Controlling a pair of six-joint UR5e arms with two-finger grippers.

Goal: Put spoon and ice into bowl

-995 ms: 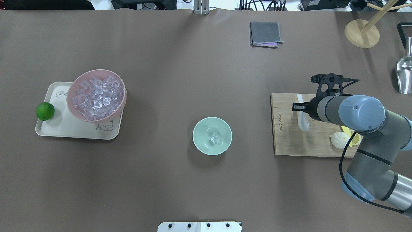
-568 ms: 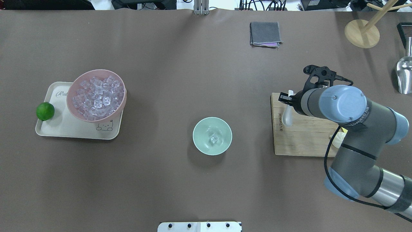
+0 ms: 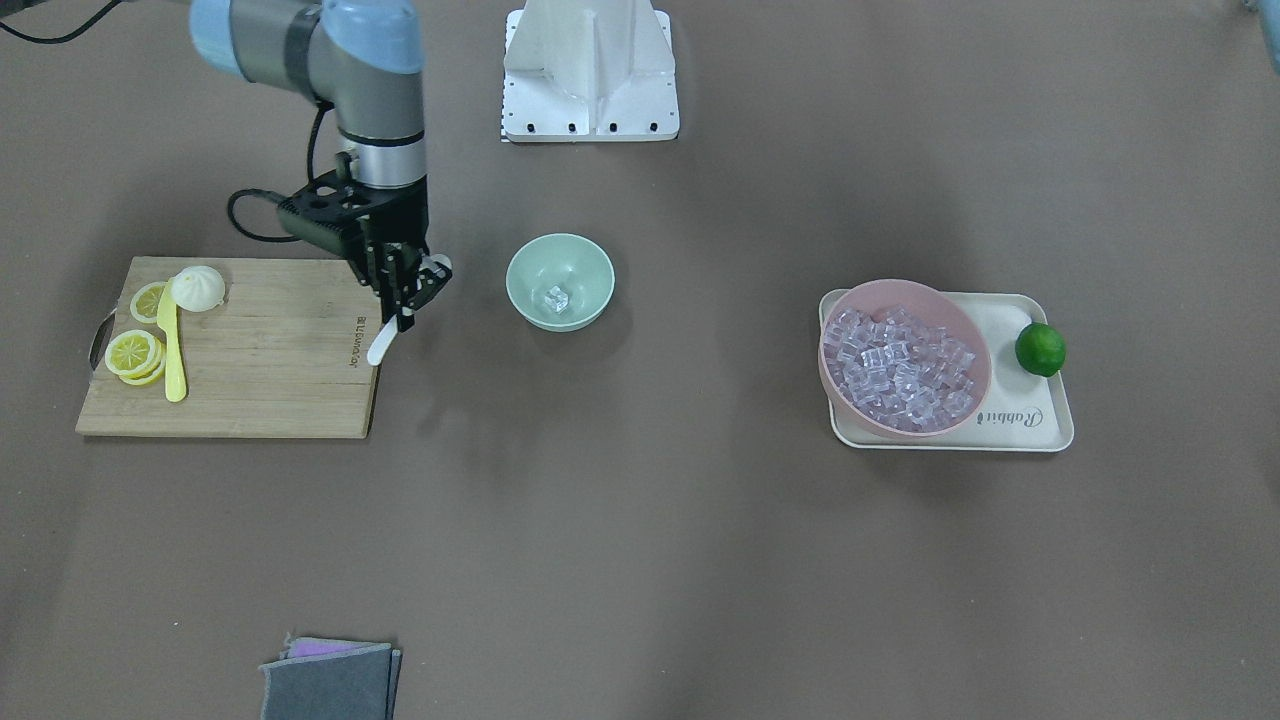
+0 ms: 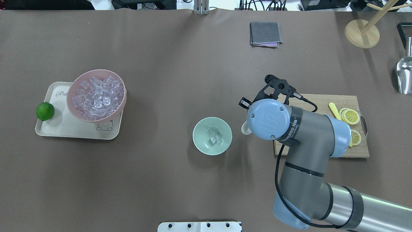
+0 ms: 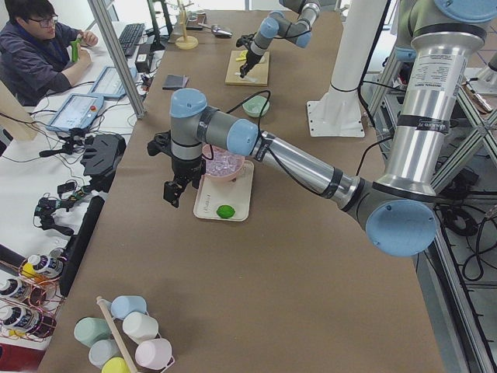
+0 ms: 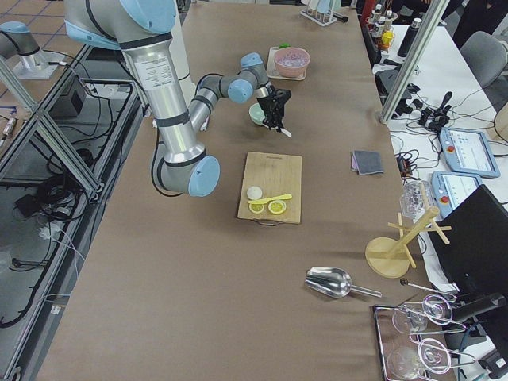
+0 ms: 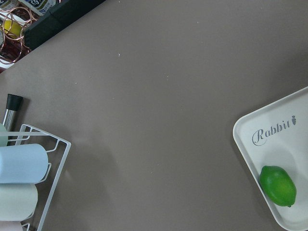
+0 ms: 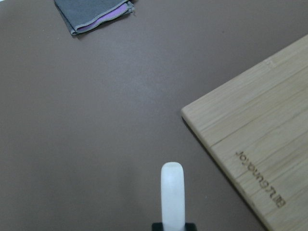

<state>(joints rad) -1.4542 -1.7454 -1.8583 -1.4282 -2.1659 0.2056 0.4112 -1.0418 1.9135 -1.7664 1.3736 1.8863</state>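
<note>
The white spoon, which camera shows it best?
The exterior front-facing view: the spoon shows from scoop to handle, clamped in the right pincer beside the bowl. Overhead shows only a scoop sliver, the right wrist view only its handle.

Table: a brown mat [image 4: 180, 193] is covering it.
Side desk: a white bench [image 5: 31, 167] is running alongside.
Floor: grey floor [image 6: 71, 317] is showing beside aluminium posts [image 6: 48, 125].
Light: soft shadows are falling.
</note>
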